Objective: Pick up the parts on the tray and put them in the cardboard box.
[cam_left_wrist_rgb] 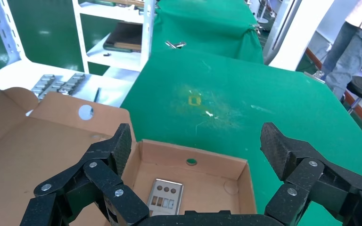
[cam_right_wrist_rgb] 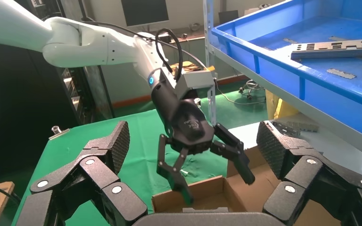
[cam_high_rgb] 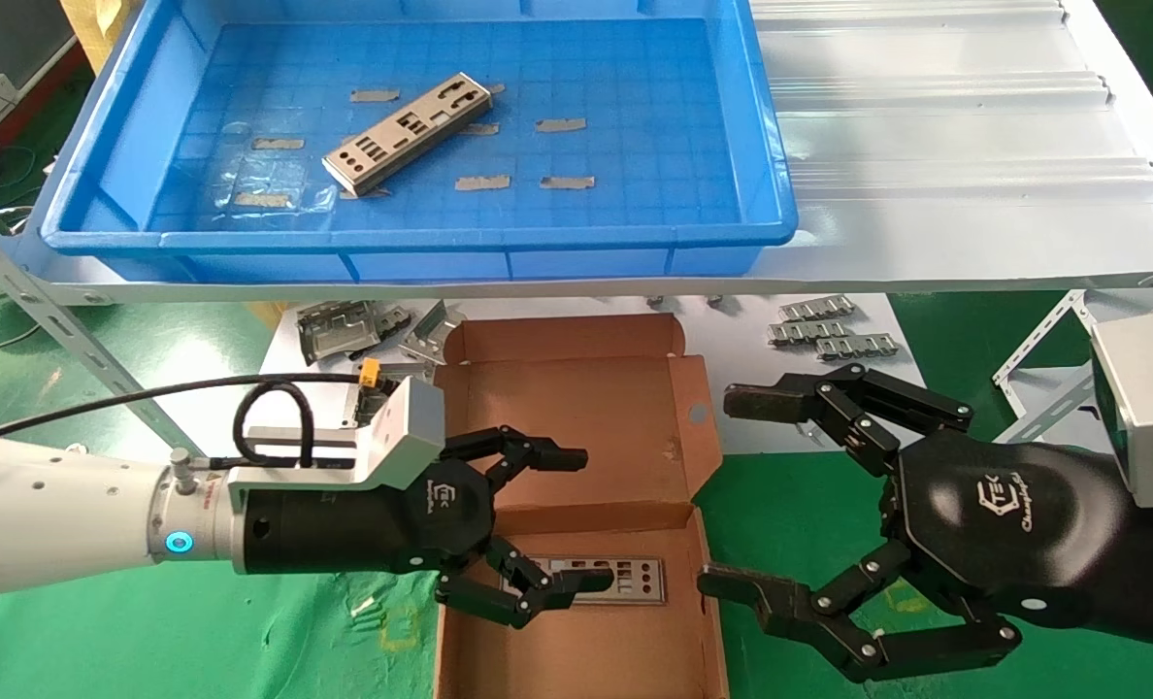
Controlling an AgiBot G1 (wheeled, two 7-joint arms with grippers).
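Observation:
One silver punched plate [cam_high_rgb: 408, 133] lies slantwise on the floor of the blue tray [cam_high_rgb: 771, 194]; it also shows in the right wrist view [cam_right_wrist_rgb: 337, 48]. A second plate [cam_high_rgb: 625, 579] lies flat in the open cardboard box [cam_high_rgb: 586, 398], and shows in the left wrist view [cam_left_wrist_rgb: 165, 197]. My left gripper [cam_high_rgb: 581, 519] is open and empty, held over the box's left side above that plate. My right gripper [cam_high_rgb: 737, 490] is open and empty, just right of the box. The right wrist view shows the left gripper [cam_right_wrist_rgb: 214, 181] above the box [cam_right_wrist_rgb: 188, 200].
Squarish grey stamped pieces [cam_high_rgb: 344, 325] lie left of the box lid. Small ridged strips [cam_high_rgb: 829, 330] lie to its right on white board. Grey tape scraps [cam_high_rgb: 482, 182] stick to the tray floor. A white metal shelf [cam_high_rgb: 974, 146] carries the tray. Green table [cam_high_rgb: 149, 631] lies around.

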